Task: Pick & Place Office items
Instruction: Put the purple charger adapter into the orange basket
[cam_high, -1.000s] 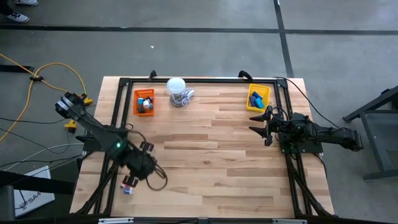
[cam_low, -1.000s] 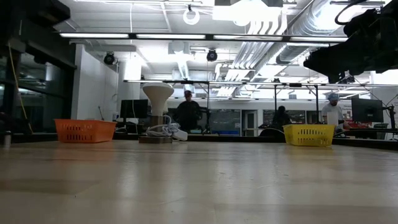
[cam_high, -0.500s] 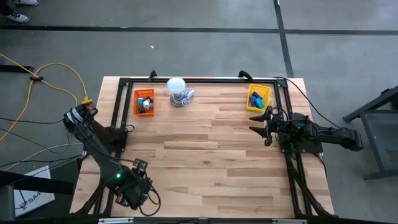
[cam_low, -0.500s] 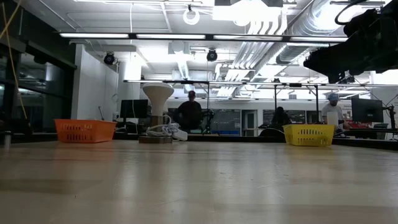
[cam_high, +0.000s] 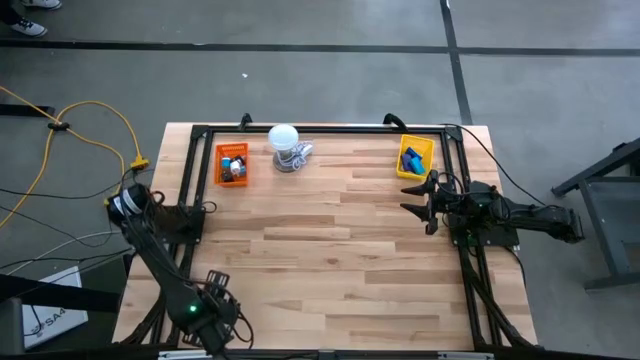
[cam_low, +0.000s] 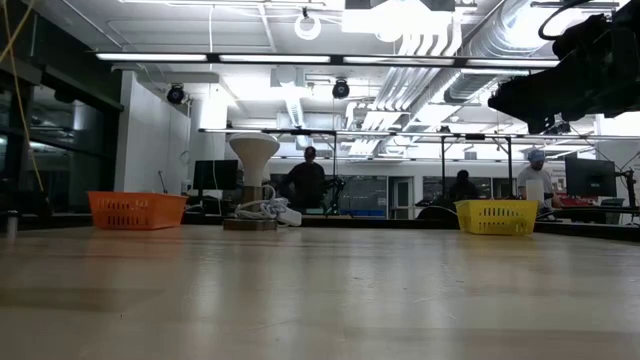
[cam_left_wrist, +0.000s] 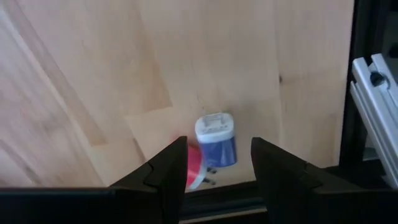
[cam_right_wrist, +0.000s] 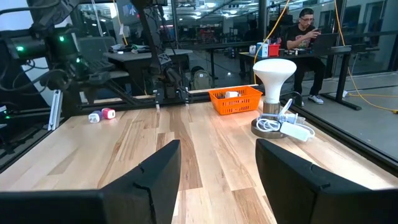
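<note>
Blue-and-white block (cam_left_wrist: 216, 140) and a red-and-white bit (cam_left_wrist: 194, 173) lie touching each other on the bare wood table (cam_high: 340, 250) by its near left edge rail, framed between the left gripper's (cam_left_wrist: 217, 163) spread, empty fingers (cam_left_wrist: 169, 167). Both look like light, rigid plastic, likely smooth and a bit slippery; best hold on the block is probably across its flat long sides, away from the red piece so it doesn't get dragged. The right wrist view shows the same pair (cam_right_wrist: 101, 115) far off.

Count: two loose items on the table. The orange tray (cam_high: 232, 163) holds several small bits, the yellow tray (cam_high: 414, 157) holds blue and teal pieces; exact numbers are too small to tell. One white lamp-like object (cam_high: 285, 146) between the trays.

The right gripper (cam_high: 419, 196) waits near the yellow tray, fingers apart, holding nothing.
</note>
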